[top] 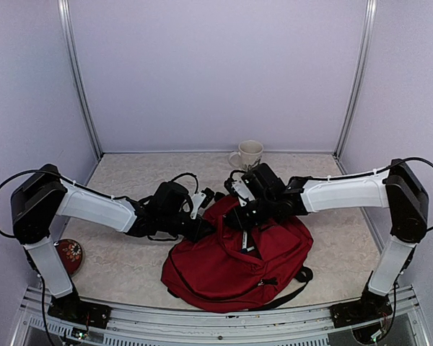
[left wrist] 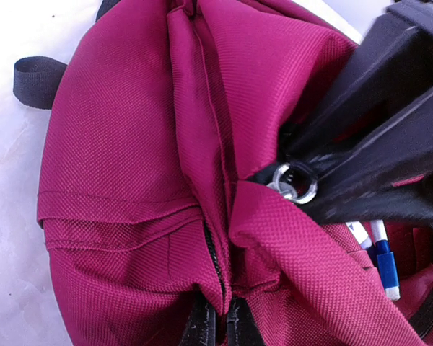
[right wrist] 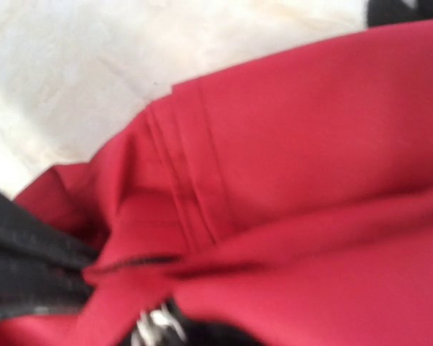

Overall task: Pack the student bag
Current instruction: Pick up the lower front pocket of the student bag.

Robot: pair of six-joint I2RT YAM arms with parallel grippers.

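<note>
The table [top: 126, 270] is occupied at its middle, toward the near edge, by the bag [top: 231, 270], over whose far end both arms are bent. A fold of the bag's red fabric is pinched in the left gripper [left wrist: 218, 326], whose jaws are pressed together on it. The right gripper [left wrist: 307, 189] is partly open at the zip ring [left wrist: 294, 182]. A mug [top: 250, 153] is set at the far edge. Blue-and-white pens [left wrist: 384, 268] are seen inside the open bag.

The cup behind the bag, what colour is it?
The cup is creamy white; the top view shows it best.
</note>
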